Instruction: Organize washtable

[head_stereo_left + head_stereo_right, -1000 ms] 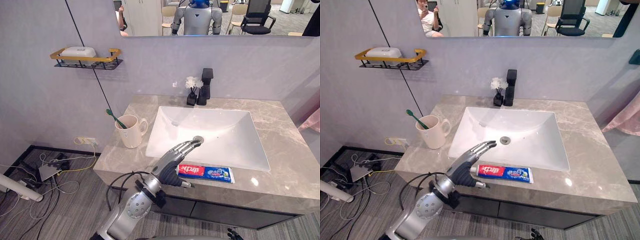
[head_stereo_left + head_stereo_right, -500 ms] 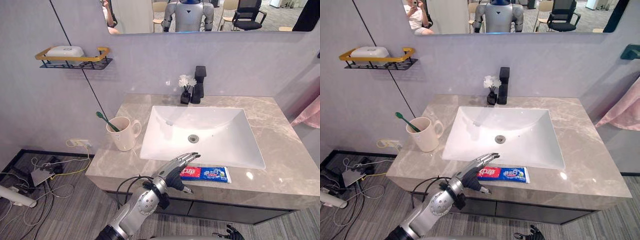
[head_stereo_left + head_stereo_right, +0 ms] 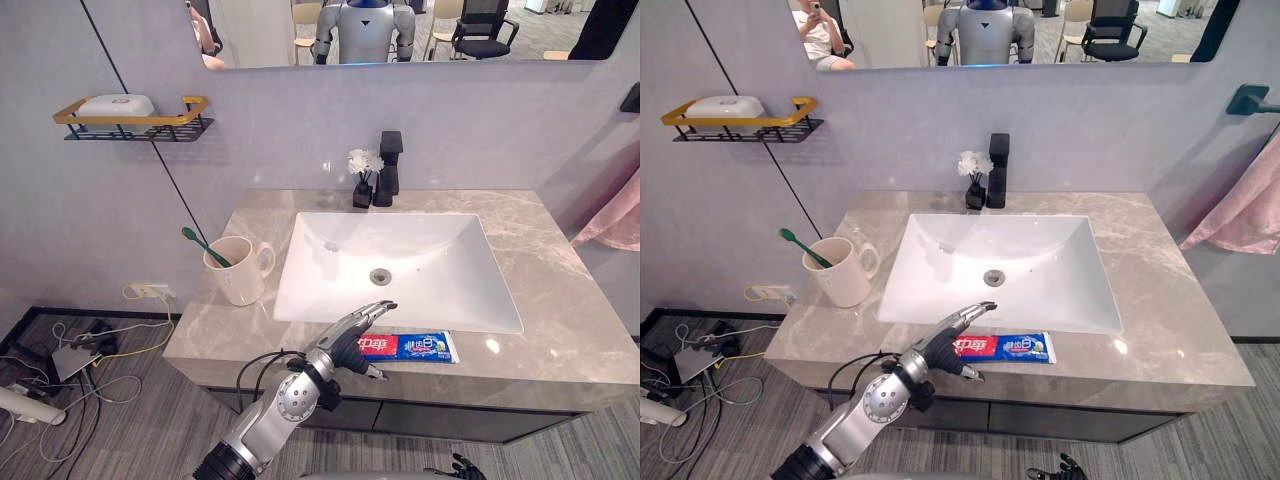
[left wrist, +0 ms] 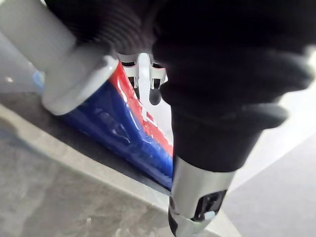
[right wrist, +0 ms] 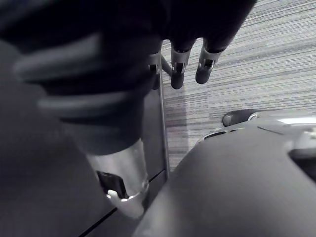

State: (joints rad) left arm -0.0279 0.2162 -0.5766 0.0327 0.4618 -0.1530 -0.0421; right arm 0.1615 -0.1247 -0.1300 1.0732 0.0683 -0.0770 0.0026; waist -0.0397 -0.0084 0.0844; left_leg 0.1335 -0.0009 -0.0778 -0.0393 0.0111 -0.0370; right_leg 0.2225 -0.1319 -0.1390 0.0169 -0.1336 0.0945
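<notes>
1. Red-and-blue toothpaste tube point(image 3: 415, 347) lies flat on the grey marble tabletop point(image 3: 570, 300), at 6 o'clock of the white sink point(image 3: 400, 255).
2. Left hand point(image 3: 350, 335) hovers over its red end, fingers spread wide, nothing gripped yet. Right hand point(image 5: 177, 74) hangs loose, empty.
3. Looks like the grab step: close on the tube, then probably head for the beige mug point(image 3: 238, 272) at 9 o'clock.

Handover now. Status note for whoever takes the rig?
Left hand: open, fingers over the red end of the toothpaste tube, not closed on it.
Right hand: open, hanging low near the floor, idle.
Tube lies flat on the counter, at its front edge, before the sink.
Toothbrush stands in the mug left of the sink.
Left to do: grasp the tube, probably stow it in the mug.
</notes>
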